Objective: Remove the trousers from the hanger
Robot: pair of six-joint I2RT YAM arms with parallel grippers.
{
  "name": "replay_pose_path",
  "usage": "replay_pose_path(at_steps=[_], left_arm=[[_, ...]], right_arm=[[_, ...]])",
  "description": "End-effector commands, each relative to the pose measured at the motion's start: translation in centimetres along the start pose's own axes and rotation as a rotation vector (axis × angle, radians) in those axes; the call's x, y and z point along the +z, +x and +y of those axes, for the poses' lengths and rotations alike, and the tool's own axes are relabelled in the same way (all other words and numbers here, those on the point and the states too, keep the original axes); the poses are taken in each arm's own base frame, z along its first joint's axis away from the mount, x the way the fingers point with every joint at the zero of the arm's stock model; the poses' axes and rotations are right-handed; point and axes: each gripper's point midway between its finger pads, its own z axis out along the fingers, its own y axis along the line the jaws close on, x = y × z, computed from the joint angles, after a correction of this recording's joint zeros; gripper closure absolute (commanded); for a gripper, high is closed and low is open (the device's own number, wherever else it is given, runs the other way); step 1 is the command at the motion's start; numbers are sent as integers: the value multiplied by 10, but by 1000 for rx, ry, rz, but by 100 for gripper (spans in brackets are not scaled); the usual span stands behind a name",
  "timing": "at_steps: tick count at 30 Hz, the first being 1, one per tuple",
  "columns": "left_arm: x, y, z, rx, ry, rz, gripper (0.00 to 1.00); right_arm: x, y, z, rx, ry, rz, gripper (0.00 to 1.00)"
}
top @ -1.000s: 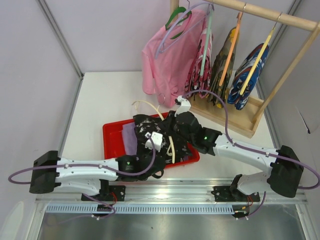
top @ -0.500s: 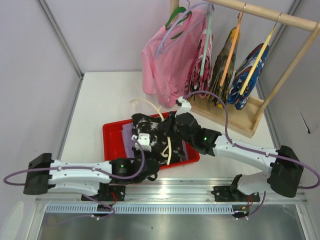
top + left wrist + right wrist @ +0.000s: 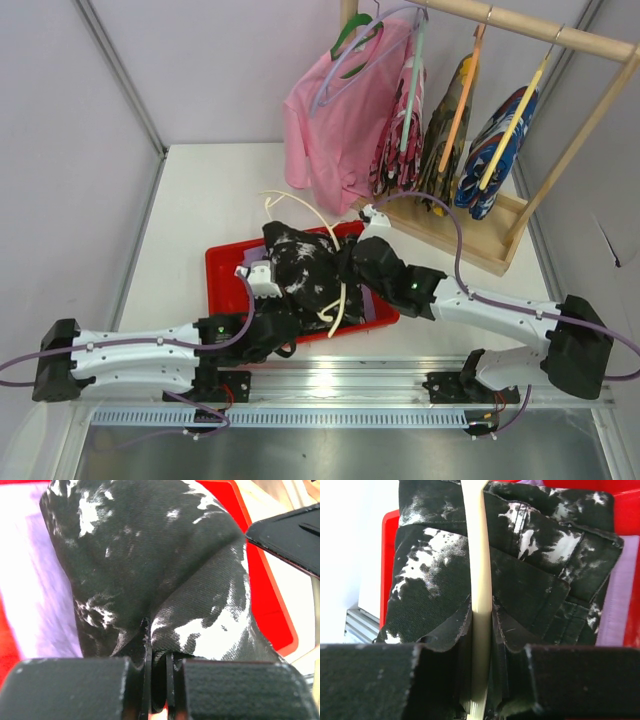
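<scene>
The white surface (image 3: 190, 190) carries a red tray (image 3: 222, 268) near its front edge. The left pincer (image 3: 159, 667) is closed on a fold of the black speckled trousers (image 3: 150, 555), which rise in a mound directly ahead of it inside the tray. The lavender trousers (image 3: 32, 585) lie in the tray to the left of this pincer, partly under the black cloth. The right pincer (image 3: 481, 680) is clamped on the cream hanger (image 3: 481, 570). The hanger bar runs straight ahead from between the fingers, with black cloth touching it on both sides. The red tray rim shows beyond the cloth, ahead of both pincers.

Pale walls (image 3: 60, 120) enclose the surface at the left and rear. A wooden rack (image 3: 520, 24) stands beyond and to the right of the right pincer and bears a pink shirt (image 3: 330, 130) and other hung garments. Open surface extends to the left of the left pincer and beyond the tray. The rack base (image 3: 490, 245) lies near the right pincer, on its right.
</scene>
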Motion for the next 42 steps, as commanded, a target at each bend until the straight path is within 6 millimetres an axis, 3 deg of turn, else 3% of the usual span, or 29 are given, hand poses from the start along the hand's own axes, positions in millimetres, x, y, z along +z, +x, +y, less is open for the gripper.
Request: replay_pose_path(at_steps=[1, 7, 11, 15, 19, 29, 31, 33, 35, 36, 37, 42], left_arm=[[2, -14, 66, 93, -246, -107, 100], [0, -13, 73, 87, -253, -107, 100], [-4, -13, 84, 54, -286, -108, 100], [-10, -9, 102, 55, -359, -96, 100], [-16, -8, 114, 3, -434, -98, 100], [-21, -12, 124, -8, -433, -106, 100], [-21, -14, 121, 63, -406, -90, 100], [-16, -15, 106, 78, -349, -82, 100], [-16, -17, 99, 208, -298, -57, 100], [-11, -15, 75, 174, -211, -41, 100], [-10, -13, 73, 312, -168, -12, 100], [-18, -9, 38, 312, 25, 66, 99]], right_arm=[[-24, -64, -69, -134, 262, -220, 100], [-38, -99, -86, -215, 313, -282, 100], [-44, -117, -76, -242, 284, -307, 100], [-44, -123, -77, -234, 310, -312, 100], [-45, -116, -94, -275, 410, -256, 100], [-56, -102, -124, -350, 466, -157, 100], [-58, -109, -121, -338, 445, -178, 100], [-54, -107, -109, -317, 373, -173, 100], [-47, -105, -90, -281, 269, -164, 100], [-44, -103, -82, -260, 235, -157, 100], [-42, -104, -75, -242, 201, -159, 100], [-35, -106, -43, -142, 109, -101, 100]])
